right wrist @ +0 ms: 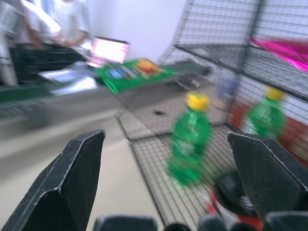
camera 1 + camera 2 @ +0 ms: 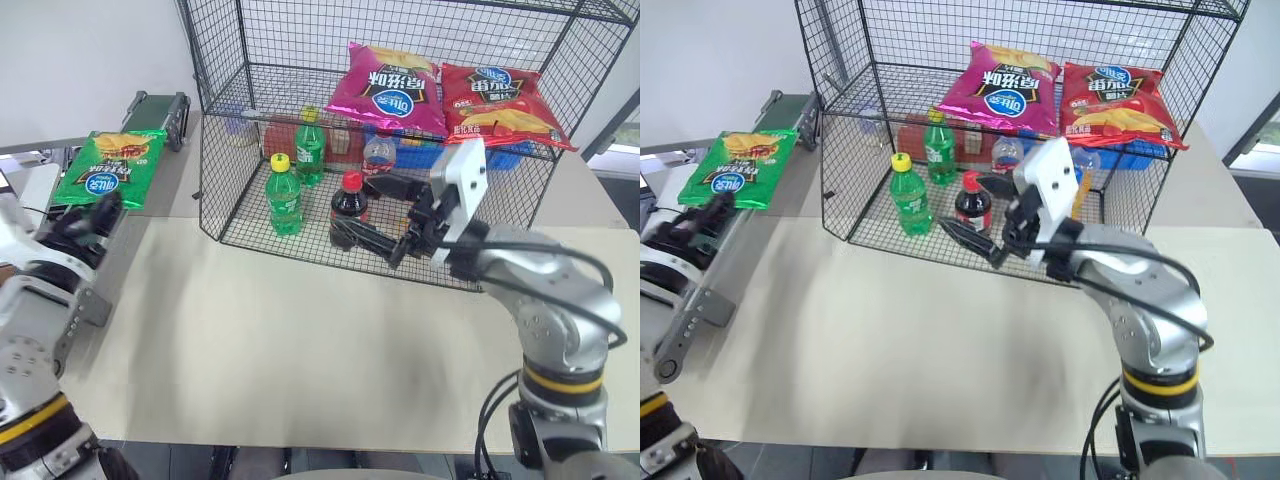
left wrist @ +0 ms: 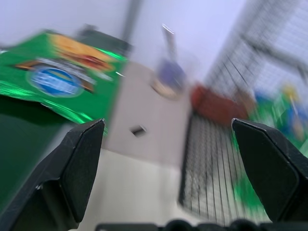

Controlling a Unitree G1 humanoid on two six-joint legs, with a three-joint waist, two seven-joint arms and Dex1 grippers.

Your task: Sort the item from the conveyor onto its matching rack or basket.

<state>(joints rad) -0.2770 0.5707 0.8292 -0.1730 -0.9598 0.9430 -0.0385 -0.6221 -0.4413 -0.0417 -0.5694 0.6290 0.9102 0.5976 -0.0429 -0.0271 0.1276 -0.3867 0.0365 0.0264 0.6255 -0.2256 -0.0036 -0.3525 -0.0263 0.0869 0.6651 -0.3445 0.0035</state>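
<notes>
The green chips bag (image 2: 108,168) lies flat on the dark-green conveyor (image 2: 152,103) at the far left. My left gripper (image 2: 78,215) hovers just short of the bag's near edge, open and empty; in its wrist view the bag (image 3: 57,79) lies ahead, beyond one finger. The black wire rack (image 2: 240,130) stands at the back of the table. My right gripper (image 2: 358,208) is raised beside the cola bottle in the rack, open, holding nothing. The bag (image 1: 132,72) is also seen far off in the right wrist view.
A magenta bag (image 2: 390,90) and a red bag (image 2: 500,100) lie on the rack's upper shelf. Two green bottles (image 2: 284,195), a cola bottle (image 2: 348,205) and a blue crate (image 2: 490,155) stand on its floor. The beige table (image 2: 300,340) spreads in front. A person (image 1: 62,19) stands behind the conveyor.
</notes>
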